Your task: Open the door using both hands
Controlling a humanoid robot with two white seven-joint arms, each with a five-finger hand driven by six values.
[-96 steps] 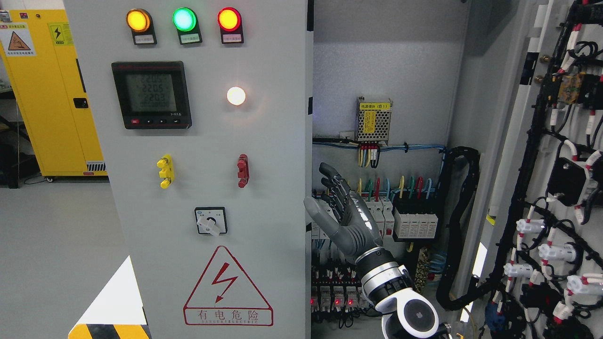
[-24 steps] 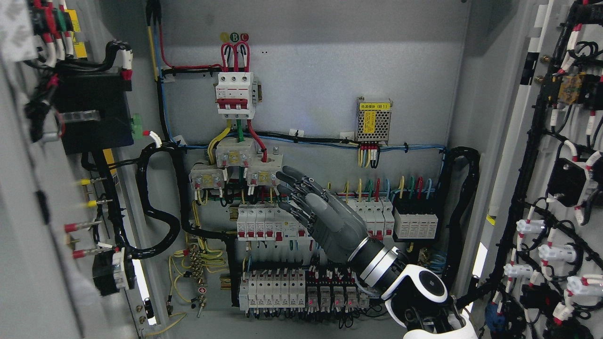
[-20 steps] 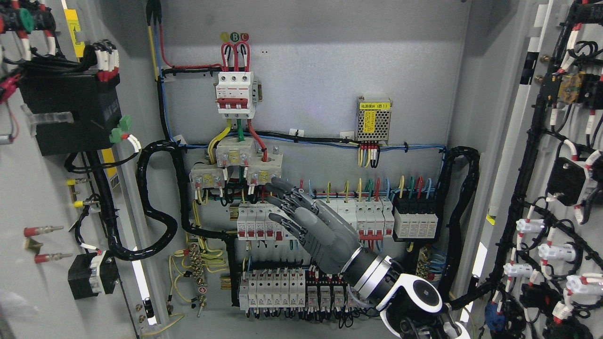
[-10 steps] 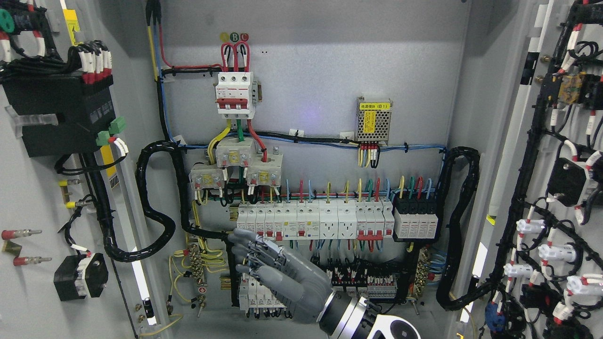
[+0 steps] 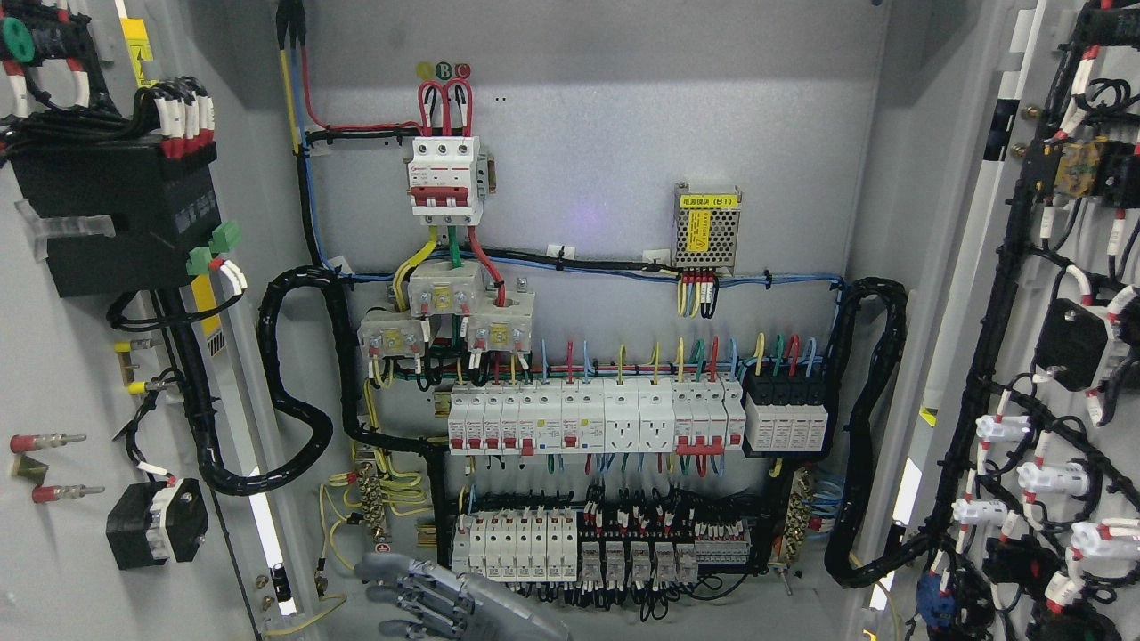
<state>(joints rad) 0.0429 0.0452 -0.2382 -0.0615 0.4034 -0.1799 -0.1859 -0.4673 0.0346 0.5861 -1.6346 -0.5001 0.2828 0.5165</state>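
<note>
Both doors stand swung wide: the left door (image 5: pixel 80 356) fills my left edge and the right door (image 5: pixel 1051 338) my right, leaving the cabinet interior (image 5: pixel 623 133) fully exposed between them. My robot hand (image 5: pixel 436 601) sits low at the bottom edge, fingers spread, holding nothing, just below the lower breaker row (image 5: pixel 517 543).

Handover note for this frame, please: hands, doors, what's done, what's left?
Right hand: low at the bottom edge, fingers spread, holding nothing.
Left hand: out of view.
Left door and right door: both stand wide open, their wired inner faces showing; the cabinet interior is exposed.
Done: both doors open.
Left: apparently nothing on the doors.
</note>
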